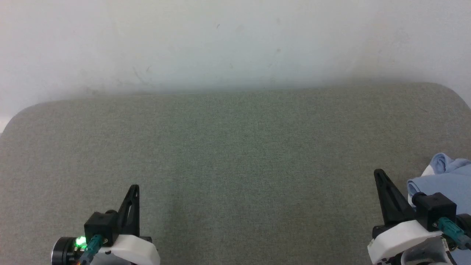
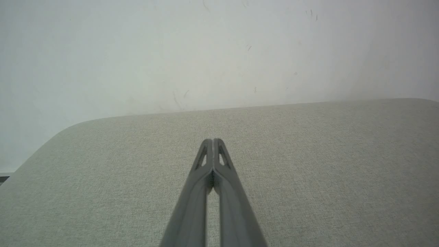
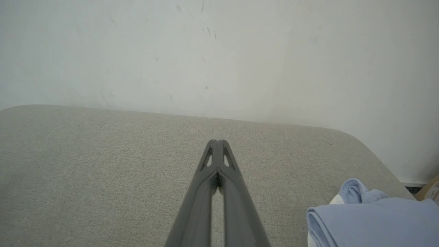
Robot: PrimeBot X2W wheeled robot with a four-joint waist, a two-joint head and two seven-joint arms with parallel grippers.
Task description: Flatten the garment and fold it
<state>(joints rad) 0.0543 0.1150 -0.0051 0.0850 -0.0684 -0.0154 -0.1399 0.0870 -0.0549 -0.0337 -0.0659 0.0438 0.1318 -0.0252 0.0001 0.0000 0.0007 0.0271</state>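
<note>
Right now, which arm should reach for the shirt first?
Right. The shirt lies bunched at the right edge of the table, beside the right pincer; the left pincer sits far off to the left. Both are shut.

The surface (image 1: pixel 235 147) extends across the head view, and the wall (image 1: pixel 235 36) stands directly behind its far edge. The left gripper (image 1: pixel 134 188) is over the near left part of the surface. The right gripper (image 1: pixel 379 173) is over the near right part. The two are well apart, and both point toward the wall. The garment (image 1: pixel 450 180) lies on the surface at its near right end, just beside the right gripper on that gripper's right side and well apart from the left gripper.
</note>
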